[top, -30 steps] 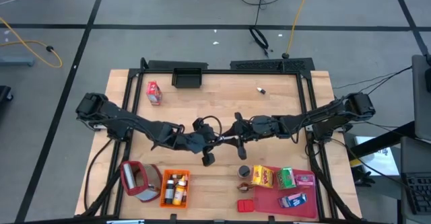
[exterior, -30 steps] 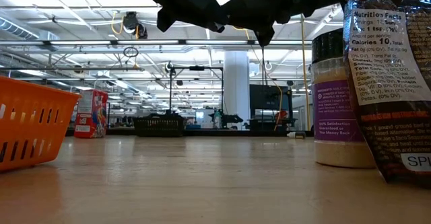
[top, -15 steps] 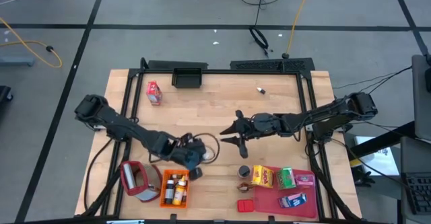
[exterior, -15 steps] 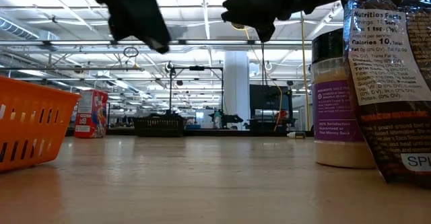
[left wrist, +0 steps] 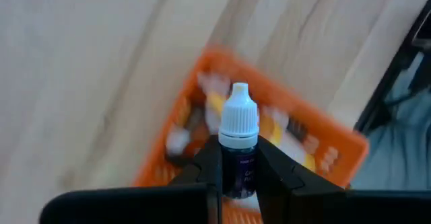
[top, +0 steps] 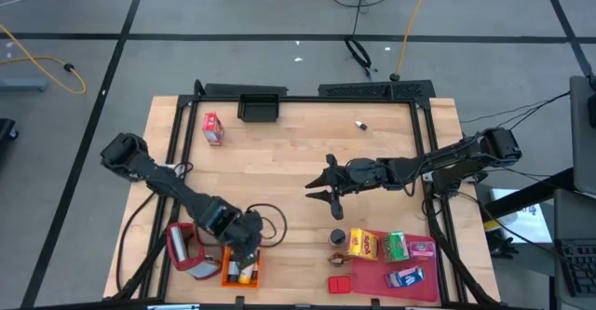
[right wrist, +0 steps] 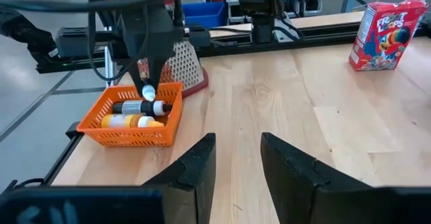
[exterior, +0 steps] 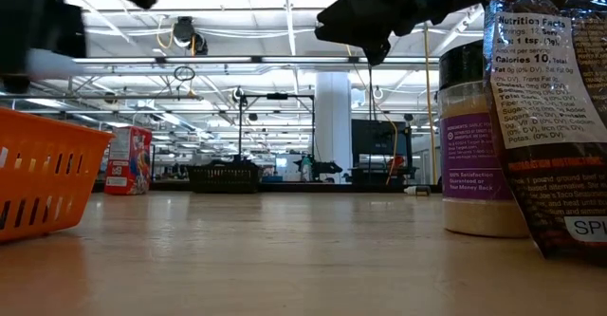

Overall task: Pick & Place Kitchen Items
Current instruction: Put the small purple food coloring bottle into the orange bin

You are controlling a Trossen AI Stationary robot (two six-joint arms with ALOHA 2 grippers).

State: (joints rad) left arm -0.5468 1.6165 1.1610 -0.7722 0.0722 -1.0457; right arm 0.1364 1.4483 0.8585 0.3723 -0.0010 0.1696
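My left gripper [top: 244, 247] hovers over the orange crate [top: 240, 261] near the table's near-left edge, shut on a tiny dark bottle with a white cap [left wrist: 239, 114]. The right wrist view shows the same bottle [right wrist: 148, 92] just above the crate [right wrist: 131, 122], in which an orange bottle [right wrist: 128, 121] and a dark white-capped one [right wrist: 140, 107] lie on their sides. My right gripper [top: 321, 191] waits open above the middle of the table; its fingers [right wrist: 195, 167] touch nothing. Yellow [top: 366, 245], green [top: 397, 247], pink [top: 423, 249] and blue [top: 406, 277] boxes lie on the pink-red tray [top: 377, 277]. My left gripper pinches the small bottle by its dark body [left wrist: 237, 173], below the white cap, between its two fingers. The fingers come from above, pointing down. The bottle is lifted clear over the crate, with its cap [right wrist: 148, 92] pointing down toward the crate's inside.
A dark round tin [top: 337, 238] and a small red box [top: 340, 283] sit beside the tray. A red grater [top: 189, 249] stands left of the crate. A red cereal box [top: 213, 128] and a black bin [top: 262, 107] are at the far edge. Bare wood fills the middle.
My left gripper has swung from the table's middle, close to the right gripper, toward the near-left corner and now hangs over the orange crate, carrying the small bottle along. The right gripper has kept roughly to its place.
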